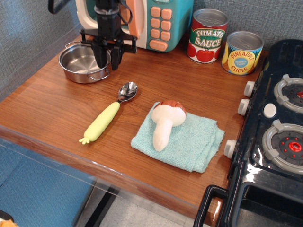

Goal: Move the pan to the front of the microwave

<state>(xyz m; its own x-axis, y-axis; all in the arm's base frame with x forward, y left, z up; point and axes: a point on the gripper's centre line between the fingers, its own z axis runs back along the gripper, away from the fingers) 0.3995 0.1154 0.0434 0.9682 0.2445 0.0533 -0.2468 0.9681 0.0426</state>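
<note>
We see a wooden surface [57, 109] with a black toy stove [272, 142] at its right edge. At the back stands the microwave [142, 21] — cream body, teal front, peach buttons. A teal cloth [182, 142] lies near the front, carrying a toy mushroom [165, 123]. Right of the microwave stand a tomato sauce can [207, 35] and a pineapple can [242, 52]. The pan [85, 62] sits flat on the surface in front of the microwave's left part. The end effector [108, 56] hangs over the pan's right rim — fingers slightly apart, one on each side of the rim. A spoon [108, 118] with a yellow-green handle lies between pan and cloth.
</note>
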